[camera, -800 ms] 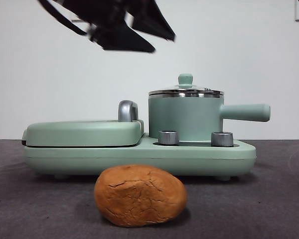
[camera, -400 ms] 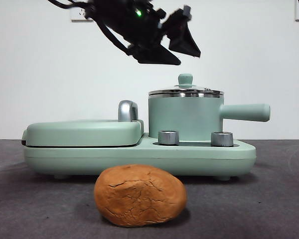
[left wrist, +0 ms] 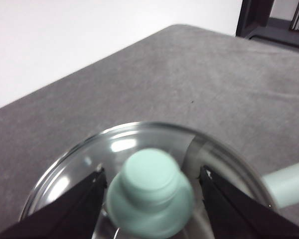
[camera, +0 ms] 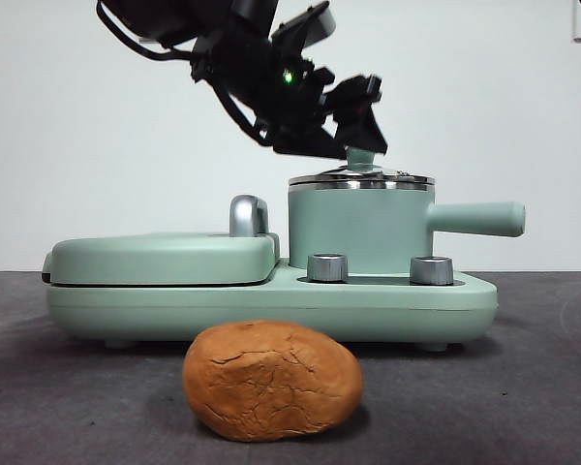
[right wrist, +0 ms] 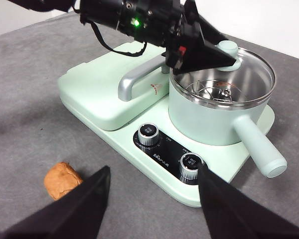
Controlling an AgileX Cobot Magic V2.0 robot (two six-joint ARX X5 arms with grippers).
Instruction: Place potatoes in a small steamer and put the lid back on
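Grey felt-like counter [camera: 542, 387] under a plain white wall. Mint-green cooker base [camera: 271, 305] standing on it, with flat griddle cover [camera: 160, 257] and silver handle [camera: 249, 215] on one side and two steel dials [camera: 327, 267] along the front. Small steamer [camera: 360, 228] seated on the base beside the griddle cover, long side handle [camera: 476, 218] pointing away from it. Glass lid [right wrist: 229, 79] resting on the steamer's steel rim, wire rack visible through the glass. Left gripper [left wrist: 150, 186] down at the lid, jaws spread and standing either side of the mint-green knob [left wrist: 150, 191], with gaps showing on both sides. Bread roll [camera: 271, 381] lying on the counter in front of the base, apart from it. Right gripper [right wrist: 152, 191] hanging above the counter on the bread roll's side of the base, jaws spread wide, holding nothing.
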